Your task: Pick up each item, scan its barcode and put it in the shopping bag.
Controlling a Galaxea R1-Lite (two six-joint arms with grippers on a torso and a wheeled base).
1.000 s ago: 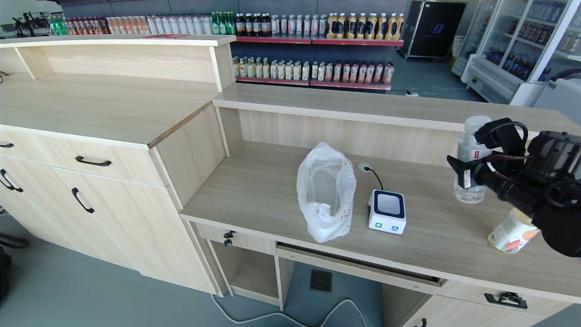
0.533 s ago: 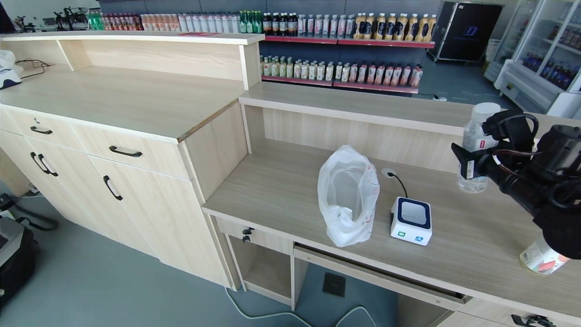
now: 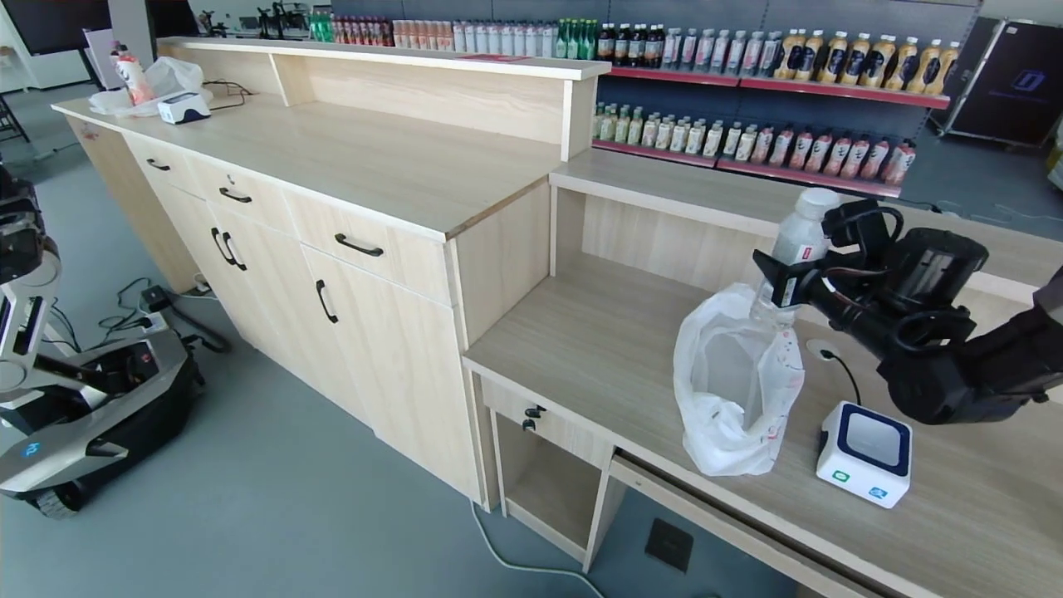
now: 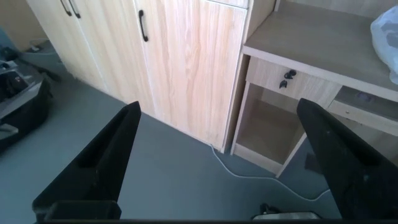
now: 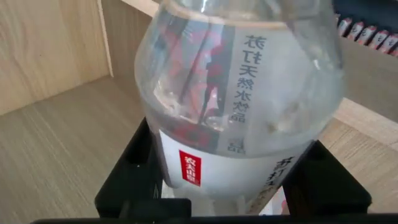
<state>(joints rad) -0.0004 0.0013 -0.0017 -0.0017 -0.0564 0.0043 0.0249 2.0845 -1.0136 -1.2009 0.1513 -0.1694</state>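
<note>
The water bottle (image 3: 793, 249) hangs clear of the counter (image 3: 614, 340), clamped low on its body by the right gripper (image 3: 787, 286). Its long axis is near upright, with the cap leaning slightly toward the arm. The shopping bag (image 3: 731, 390) stands straight below it with its mouth open upward, and the bottle's base is level with the bag's far rim. From the head view I cannot tell whether the base is already over the opening or just behind that rim. By my reading, the coming move depends on the base clearing the rim and going straight down.

The barcode scanner (image 3: 864, 453) sits just beside the bag, on the side of the right arm.

The right wrist view shows the grip itself: a black finger (image 5: 134, 177) on each side of the bottle (image 5: 236, 112), pressed against its labelled lower part.

The left gripper (image 4: 217, 162) has its fingers spread wide with nothing between them. It is high over the floor in front of the cupboards, well apart from the bag, whose edge (image 4: 387, 31) shows in the left wrist view. The right arm is plainly the nearer one.
</note>
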